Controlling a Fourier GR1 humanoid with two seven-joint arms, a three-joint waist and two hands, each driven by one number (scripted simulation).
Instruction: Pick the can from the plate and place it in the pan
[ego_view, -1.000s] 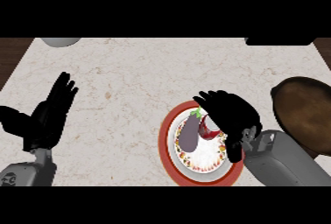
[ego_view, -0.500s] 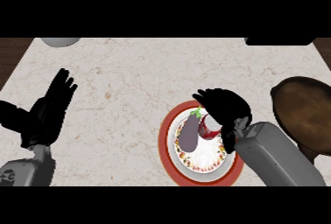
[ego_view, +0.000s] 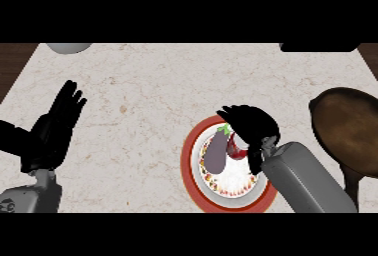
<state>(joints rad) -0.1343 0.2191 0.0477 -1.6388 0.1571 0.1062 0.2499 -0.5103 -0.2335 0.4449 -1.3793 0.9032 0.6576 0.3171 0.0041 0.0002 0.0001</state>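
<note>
Fingers (ego_view: 235, 112) of the right hand (ego_view: 255, 127) are stretched out past the can (ego_view: 238, 150), not yet closed round it, hiding only part of it; its pale round end and some of its red side are showing, but whether it is standing or lying I cannot tell. The can is sitting on the red-rimmed plate (ego_view: 187, 161), which is lying toward the near edge of the worktop (ego_view: 148, 85), right of the middle; a dark purple aubergine (ego_view: 214, 154) is lying just beside the can on its left. The brown pan (ego_view: 353, 125) is sitting at the worktop's right edge, apart from the plate; the left hand (ego_view: 53, 131) is resting open near the left edge, fingers straight.

Judging by its kind, the can is going to be stiff, smooth-walled and fairly light; being round and probably slippery, it is likely calling for a hold across its middle, thumb opposing fingers on the curved side rather than at the rims; squeezing is unlikely to be harming it, though a glancing hold may be letting it roll against the aubergine.
</note>
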